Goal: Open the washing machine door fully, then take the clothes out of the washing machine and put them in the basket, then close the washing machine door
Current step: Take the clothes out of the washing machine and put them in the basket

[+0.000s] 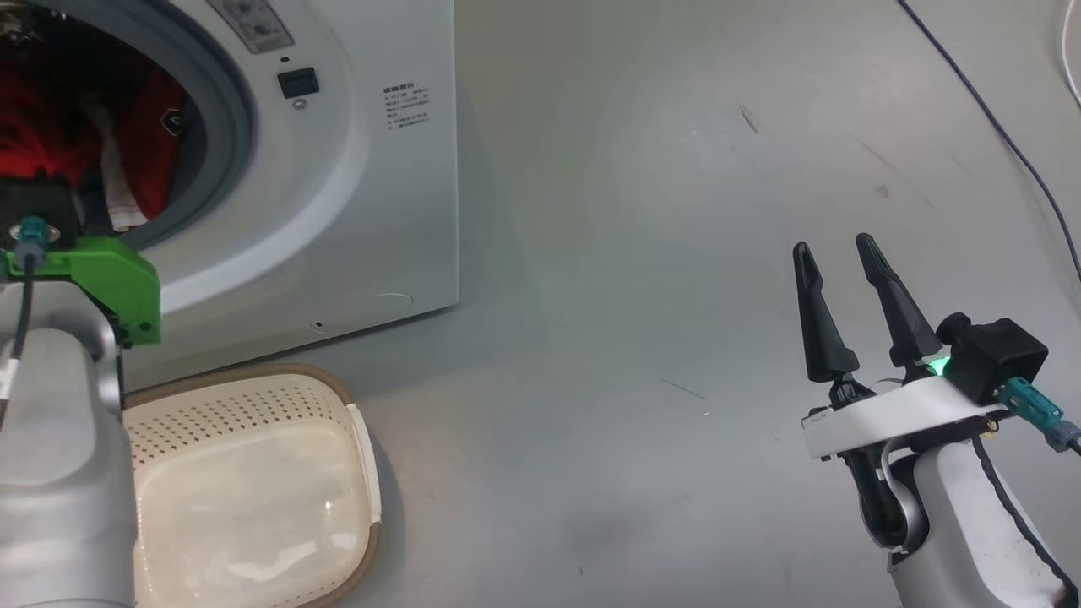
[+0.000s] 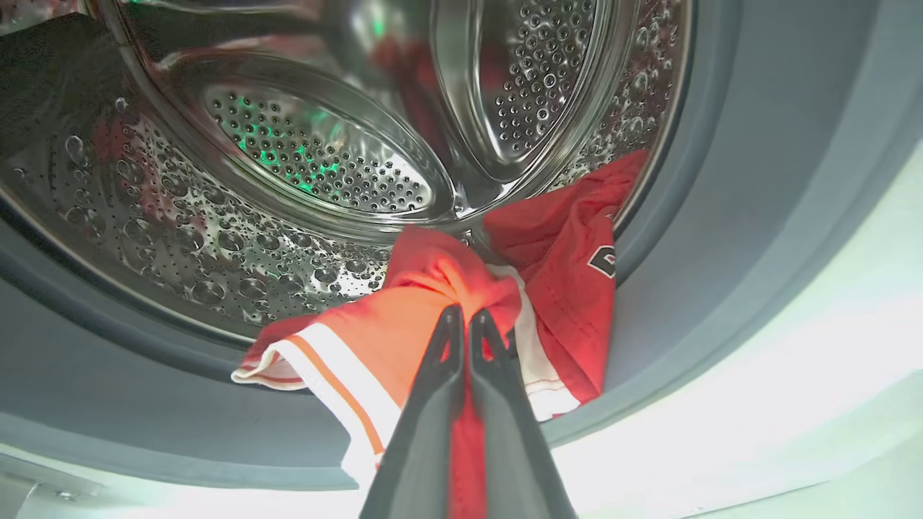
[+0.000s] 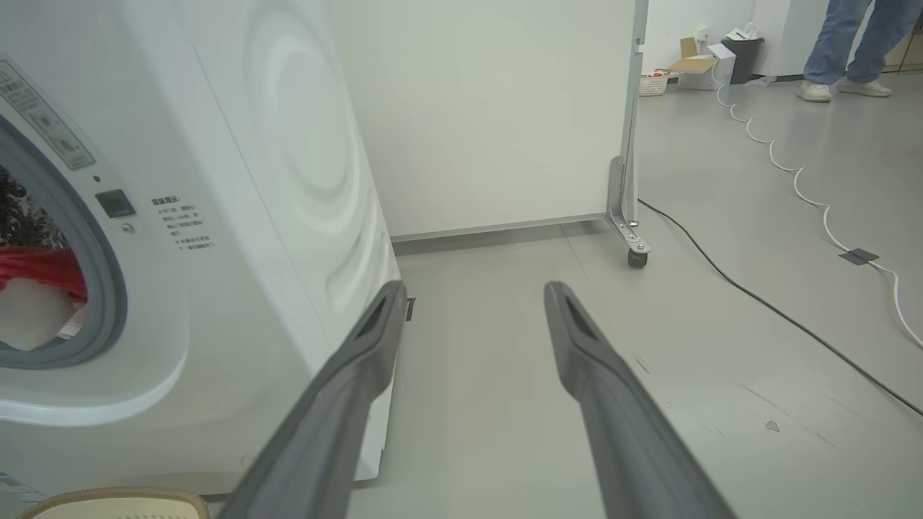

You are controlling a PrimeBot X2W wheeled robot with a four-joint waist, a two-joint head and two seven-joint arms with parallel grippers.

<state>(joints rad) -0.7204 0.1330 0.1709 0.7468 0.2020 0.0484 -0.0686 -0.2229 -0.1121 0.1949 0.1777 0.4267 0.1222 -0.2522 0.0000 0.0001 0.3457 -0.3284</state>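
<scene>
Left gripper (image 2: 464, 321) has its jaws clamped on the red clothes (image 2: 425, 274) at the drum's lip. I'd pull out slowly so nothing snags, then drop them into the basket (image 1: 363, 473) on the floor in front. Right gripper (image 1: 834, 247) jaws are apart, idle.

A smooth grey floor (image 3: 721, 324) runs to a white wheeled partition (image 3: 490, 108), crossed by a black cable (image 3: 757, 299) and a white cord (image 3: 793, 180), with a person's legs (image 3: 844, 43) far off.

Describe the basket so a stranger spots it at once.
Find the big white washing machine. On the floor right before it sits the basket. It is cream, perforated and brown-rimmed, empty, while the drum holds red clothes.
</scene>
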